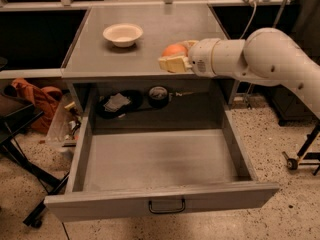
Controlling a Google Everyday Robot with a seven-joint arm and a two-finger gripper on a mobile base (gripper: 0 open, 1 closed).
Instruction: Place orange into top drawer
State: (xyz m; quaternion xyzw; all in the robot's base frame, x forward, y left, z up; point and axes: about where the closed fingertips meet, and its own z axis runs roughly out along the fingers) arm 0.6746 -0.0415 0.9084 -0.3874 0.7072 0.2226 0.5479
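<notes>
We are holding our pincer clamped around the orange, over the table's front edge. The drawer is standing open below, and a bowl is sitting farther back.

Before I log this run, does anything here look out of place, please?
Nothing stands out. The tool holds the orange above the table; the top drawer is open and level, the white bowl upright.

1. One gripper, over the table.
2. One orange, clasped between its jaws.
3. One bowl, left of the jaws.
4. One drawer, below the jaws.
</notes>
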